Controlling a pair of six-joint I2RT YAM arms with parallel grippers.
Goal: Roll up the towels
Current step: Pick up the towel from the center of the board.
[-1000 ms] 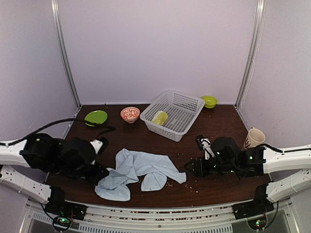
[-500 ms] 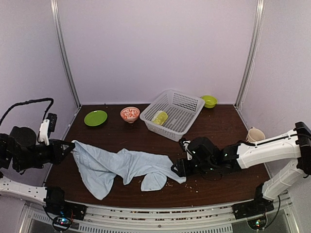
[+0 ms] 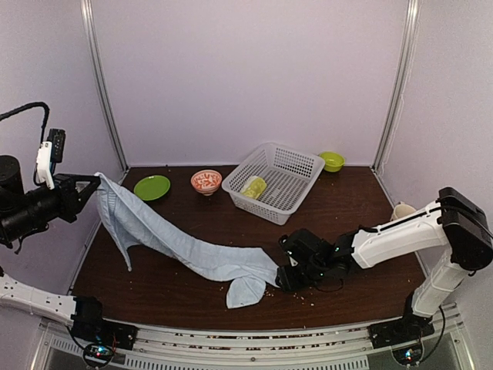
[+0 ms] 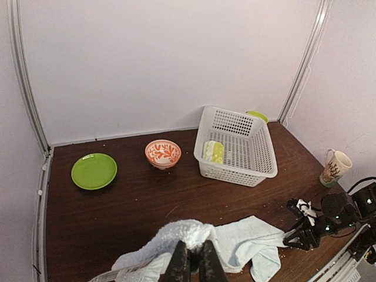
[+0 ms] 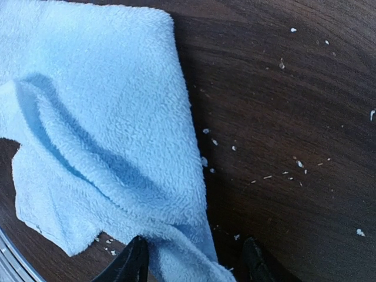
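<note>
- The pale blue towel (image 3: 192, 250) lay a second ago as a crumpled heap on the near part of the counter (image 3: 347, 196). It now runs as 1 long, twisted band from a raised corner at far left down to the near centre.
- The left gripper (image 3: 92, 187) has risen up and to the left. Its jaws are clenched on that raised corner.
- The right gripper (image 3: 283, 275) has moved in from the right to the towel's low end. Its jaws stand released astride the towel's edge, which lies flat on the counter and is not pinched.
- Judgement: the towel is being drawn straight for laying out. Rolling of this towel is not yet begun, and its low end is still folded over.
- The lime-green towel (image 3: 253, 186) lies as a roll inside the basket (image 3: 296, 166).
- Count, task items: 2 towels, 1 rolled and 1 unrolled.
- Count, other items: 1 white mesh basket, 1 green plate (image 3: 152, 186), 1 red-patterned bowl (image 3: 206, 181), 1 small green bowl (image 3: 332, 160), 1 mug (image 4: 335, 166).
- Loose crumbs lie scattered on the counter near the right gripper.
</note>
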